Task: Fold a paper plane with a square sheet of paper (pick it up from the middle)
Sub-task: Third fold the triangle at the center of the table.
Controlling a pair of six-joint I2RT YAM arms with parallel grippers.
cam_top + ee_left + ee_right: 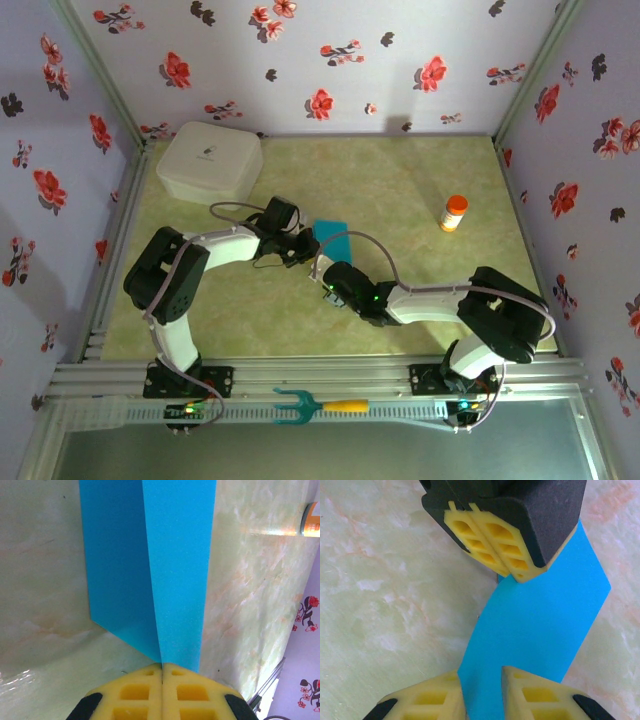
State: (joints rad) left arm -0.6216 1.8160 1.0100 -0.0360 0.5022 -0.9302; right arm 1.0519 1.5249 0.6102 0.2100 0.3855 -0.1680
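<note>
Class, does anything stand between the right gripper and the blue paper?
Nothing visible does: the square sheet of paper reaches between the parted fingers of the right gripper, while the left gripper pinches its far end.

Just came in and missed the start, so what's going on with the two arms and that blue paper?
The left gripper is shut on the square sheet of paper, which is folded along one crease. The right gripper has its jaws apart on either side of the sheet's other end. It is not yet a plane.
</note>
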